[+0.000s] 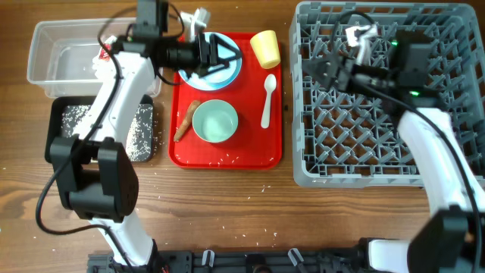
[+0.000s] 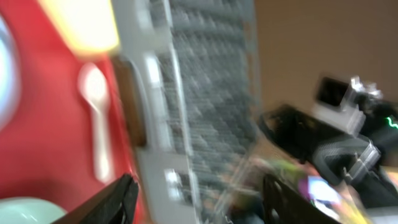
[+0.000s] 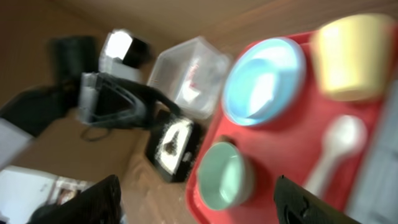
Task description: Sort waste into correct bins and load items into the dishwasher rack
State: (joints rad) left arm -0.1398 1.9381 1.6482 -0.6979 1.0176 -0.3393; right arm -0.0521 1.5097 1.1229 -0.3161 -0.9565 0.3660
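Overhead: left pincer (image 1: 232,53) passes over the round pale-blue plate (image 1: 216,80), likely on its way to the yellow cup.
Both gape wide and empty; right pincer (image 1: 324,72) hangs above the grey plastic grid rack (image 1: 379,144).

- dishwasher rack (image 1: 379,144): big grey grid crate w/ upright pegs; right side of tabletop
- clear tub (image 1: 45,45): far-left corner; red-and-white wrapper (image 1: 101,54) inside, toward its right end, partly hidden
- black tray (image 1: 54,114): just nearer than tub; rice grains (image 1: 142,133) spread inside; stray grains on tabletop too
- pale-blue plate (image 1: 231,74): far part of red tray (image 1: 250,148), partly covered
- yellow cup (image 1: 265,48): lying on its side, tray's far-right corner
- white spoon (image 1: 268,98): along tray's right side, bowl end toward cup
- teal bowl (image 1: 215,121): upright, mid-tray; brown stick (image 1: 185,121) just left of it, slanted
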